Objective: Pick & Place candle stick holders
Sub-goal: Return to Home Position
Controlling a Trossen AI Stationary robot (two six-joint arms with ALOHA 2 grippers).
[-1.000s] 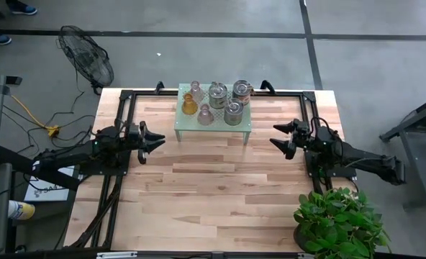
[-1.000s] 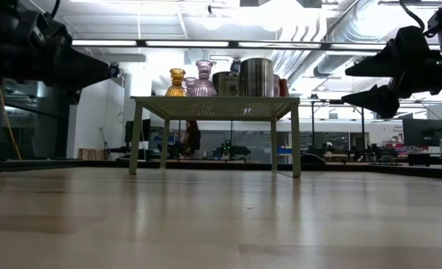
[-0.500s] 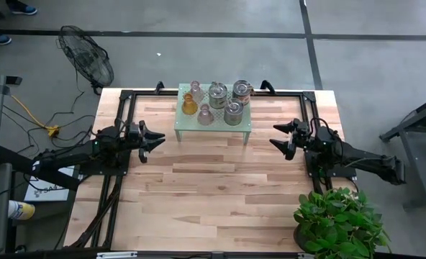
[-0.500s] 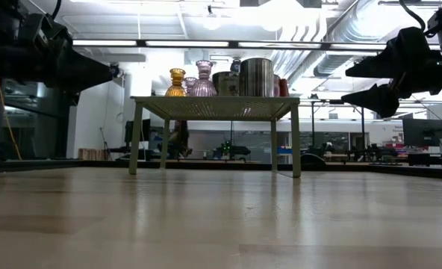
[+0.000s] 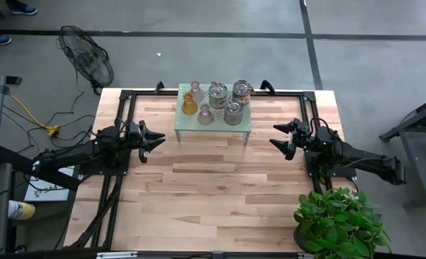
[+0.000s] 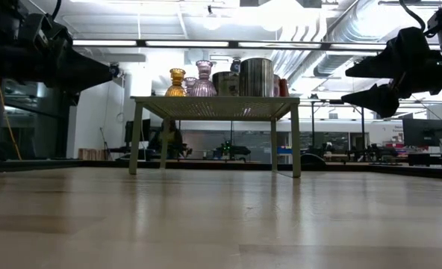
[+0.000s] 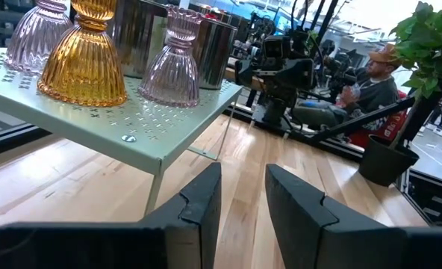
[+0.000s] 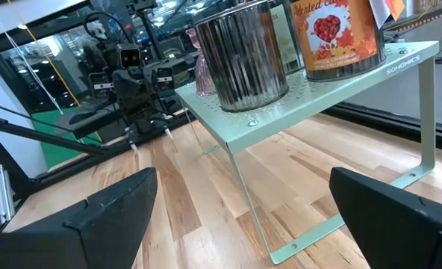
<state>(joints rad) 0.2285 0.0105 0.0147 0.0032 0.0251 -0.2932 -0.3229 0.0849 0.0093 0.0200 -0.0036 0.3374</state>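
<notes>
Pale wood counter (image 5: 198,194) nearest. Flanking it, left gripper (image 7: 243,170) with jaws narrowly parted, right gripper (image 8: 241,179) with jaws spread wide, both empty. Beyond, atop the pale green perforated metal stand (image 5: 188,124): amber ribbed glass holder (image 5: 189,105), pinkish glass holders (image 5: 206,115), silvery metal cups (image 5: 233,112). Likely hazard: nudging the light stand on withdrawal, toppling the tall glass.

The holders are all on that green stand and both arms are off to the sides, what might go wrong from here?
One: the candle stick holders stand crowded on the pale green stand; a knock to its thin legs from the left gripper or right gripper, both open at its sides, might topple several. Two: the pinkish glass holder is in the front row, near the edge, and might slide off.
</notes>
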